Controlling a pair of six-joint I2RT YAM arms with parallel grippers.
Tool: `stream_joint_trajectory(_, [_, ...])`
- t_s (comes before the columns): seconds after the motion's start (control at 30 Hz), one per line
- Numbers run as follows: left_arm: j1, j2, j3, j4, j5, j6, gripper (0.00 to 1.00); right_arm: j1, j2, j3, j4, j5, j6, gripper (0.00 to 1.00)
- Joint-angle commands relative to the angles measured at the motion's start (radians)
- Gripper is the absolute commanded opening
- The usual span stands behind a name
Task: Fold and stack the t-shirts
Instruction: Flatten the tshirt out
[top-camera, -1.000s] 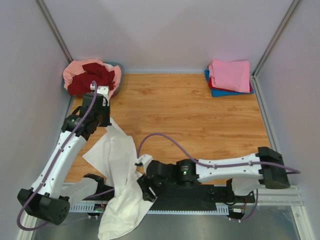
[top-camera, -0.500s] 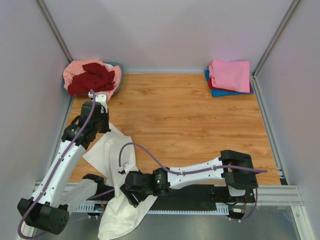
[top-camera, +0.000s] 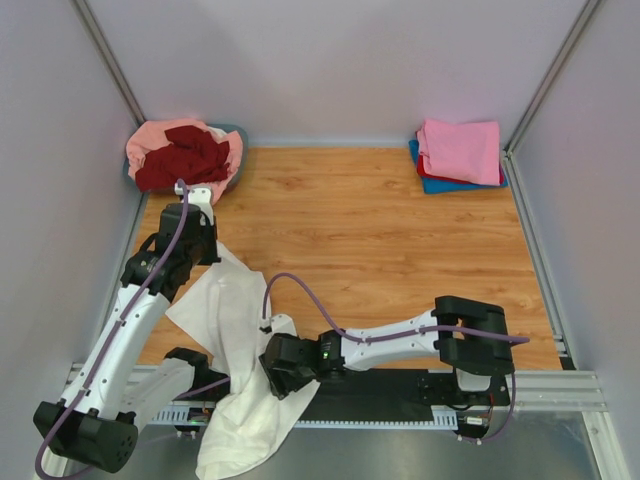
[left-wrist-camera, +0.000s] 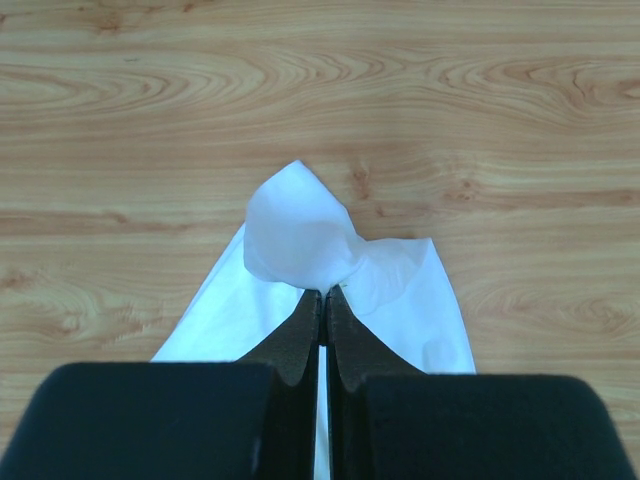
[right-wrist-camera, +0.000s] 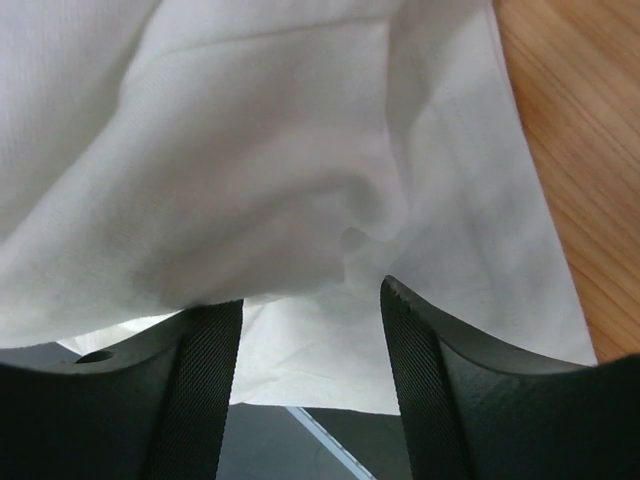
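Left gripper (left-wrist-camera: 323, 292) had its two black fingers pressed together on a bunched fold of the off-white t-shirt (top-camera: 236, 325). A small puff of the cloth stood out just beyond the fingertips, above the wooden table (top-camera: 380, 230). From this pinch the shirt widened to both sides under the gripper. In the top view this gripper was at the far corner of the shirt, near the left side of the table. From there the cloth ran diagonally to the near edge and hung over the metal rail (top-camera: 560, 385) at the front, between the two arm bases.

Right gripper (right-wrist-camera: 312, 297) was spread, with a clear gap between its ribbed fingers. Its arm reached across to the left, and the gripper was at the right edge of the same shirt, close to the front edge of the table. In its wrist view the white cloth lay in soft folds directly ahead of the fingers and filled most of the picture. I cannot tell if the fingers touched it.

At the far left corner a salmon-pink t-shirt (top-camera: 150, 140) and a dark red t-shirt (top-camera: 185, 160) lay crumpled together in the grey-blue tub (top-camera: 240, 135). At the far right corner was a folded stack, well apart from both grippers: a bright pink t-shirt (top-camera: 460, 150) on top, a red t-shirt (top-camera: 425, 172) under it, and a blue t-shirt (top-camera: 445, 186) at the bottom.
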Motion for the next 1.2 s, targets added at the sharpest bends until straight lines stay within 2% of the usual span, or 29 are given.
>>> stream_joint_trajectory(0.0, [0.007,-0.01,-0.003,0.036,0.003,0.007,0.0,-0.002,-0.035,-0.016,0.127,-0.024,0.002,0.58])
stream_joint_trajectory(0.2, [0.007,-0.007,-0.003,0.036,0.001,0.007,0.0,0.0,-0.043,-0.036,0.185,-0.05,-0.006,0.43])
stream_joint_trajectory(0.4, [0.007,-0.007,-0.004,0.034,0.0,0.007,0.0,-0.002,-0.032,-0.03,0.179,-0.049,-0.01,0.21])
stream_joint_trajectory(0.43, [0.007,-0.007,-0.004,0.034,-0.002,0.008,0.0,0.0,-0.032,-0.024,0.167,-0.037,-0.012,0.14])
stream_joint_trajectory(0.63, [0.007,-0.007,-0.006,0.033,-0.006,0.007,0.0,0.0,-0.107,0.002,-0.032,0.083,-0.012,0.01])
stream_joint_trajectory(0.9, [0.007,-0.007,-0.004,0.033,-0.013,0.005,0.0,0.0,-0.239,0.091,-0.525,0.299,-0.009,0.0])
stream_joint_trajectory(0.97, [0.007,-0.009,-0.004,0.033,-0.011,0.004,0.0,0.0,-0.28,0.102,-0.603,0.339,-0.012,0.05])
stream_joint_trajectory(1.07, [0.007,-0.01,-0.006,0.031,-0.011,0.007,0.0,-0.002,-0.343,0.088,-0.631,0.361,-0.018,0.11])
stream_joint_trajectory(1.17, [0.005,-0.009,-0.006,0.034,-0.011,0.008,0.0,0.0,-0.398,0.06,-0.619,0.376,-0.01,0.11])
